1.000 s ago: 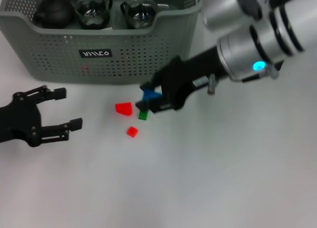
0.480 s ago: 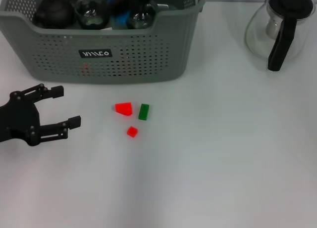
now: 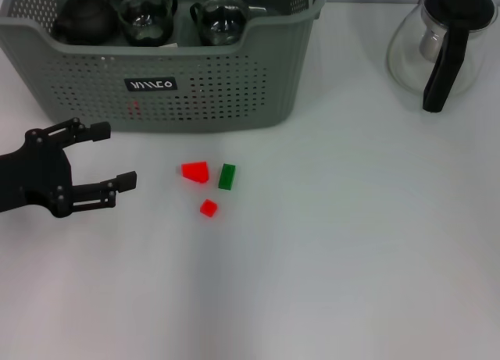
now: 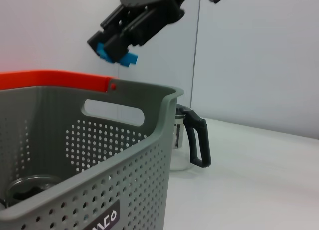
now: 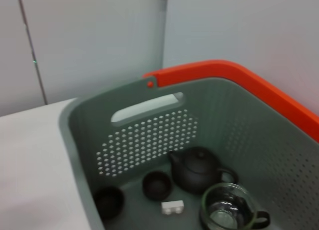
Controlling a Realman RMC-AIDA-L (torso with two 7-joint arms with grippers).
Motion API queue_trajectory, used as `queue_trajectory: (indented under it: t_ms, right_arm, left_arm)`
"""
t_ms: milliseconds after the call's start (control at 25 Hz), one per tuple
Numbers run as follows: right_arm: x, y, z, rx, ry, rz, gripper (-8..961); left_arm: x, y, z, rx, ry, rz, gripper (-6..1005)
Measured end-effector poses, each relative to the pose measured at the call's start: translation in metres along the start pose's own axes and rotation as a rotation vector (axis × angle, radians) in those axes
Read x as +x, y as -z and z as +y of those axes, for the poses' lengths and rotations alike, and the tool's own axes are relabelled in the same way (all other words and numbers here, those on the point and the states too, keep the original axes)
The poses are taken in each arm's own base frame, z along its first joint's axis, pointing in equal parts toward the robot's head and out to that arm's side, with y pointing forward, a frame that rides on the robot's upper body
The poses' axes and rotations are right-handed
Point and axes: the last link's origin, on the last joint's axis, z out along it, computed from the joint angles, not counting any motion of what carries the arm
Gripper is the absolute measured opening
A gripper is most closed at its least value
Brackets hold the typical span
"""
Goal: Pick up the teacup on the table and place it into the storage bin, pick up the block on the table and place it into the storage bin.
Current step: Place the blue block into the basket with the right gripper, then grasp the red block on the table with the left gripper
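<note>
The grey-green storage bin (image 3: 234, 79) stands at the back left of the table. Inside it are a black teapot (image 5: 198, 170), two small dark teacups (image 5: 157, 184), a white block (image 5: 172, 206) and glass cups (image 3: 148, 16). On the table in front of the bin lie a red block (image 3: 195, 171), a green block (image 3: 226, 176) and a smaller red block (image 3: 208, 208). My left gripper (image 3: 117, 153) hangs open above the table, left of these blocks. In the left wrist view my right gripper (image 4: 115, 51) hangs above the bin (image 4: 124, 165), shut on a blue block (image 4: 119, 54).
A glass carafe (image 3: 441, 44) with a black handle stands at the back right of the table. An orange rim (image 5: 234, 73) runs behind the bin's far wall.
My right arm has lifted the blue block from beside the other blocks and left the head view. The left gripper has shifted slightly right, toward the blocks.
</note>
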Motion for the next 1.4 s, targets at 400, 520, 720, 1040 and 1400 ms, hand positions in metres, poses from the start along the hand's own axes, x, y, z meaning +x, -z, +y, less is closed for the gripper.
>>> queue_trajectory:
  t_ms: [400,520,720,1040,1400]
  right_arm:
    - [-0.001,0.009,0.016,-0.004,0.077,-0.098,577]
    - [0.007,0.026,0.032,-0.039,0.124,-0.221,823]
    - [0.047,0.061,0.06,-0.176,0.174,-0.397,860]
    - [0.114,0.092,0.081,-0.447,0.163,-0.381,897]
    - [0.183,0.111,0.051,-0.518,-0.032,-0.431,897]
  left_arm:
    - [0.003,0.005,0.002,-0.035,-0.008,-0.005,871]
    - [0.006,0.008,0.003,-0.047,-0.029,-0.015,871]
    - [0.02,0.003,0.001,-0.121,-0.114,-0.068,871]
    - [0.039,-0.016,-0.009,-0.171,-0.163,-0.078,794]
    - [0.051,-0.035,-0.018,-0.237,-0.108,-0.15,790]
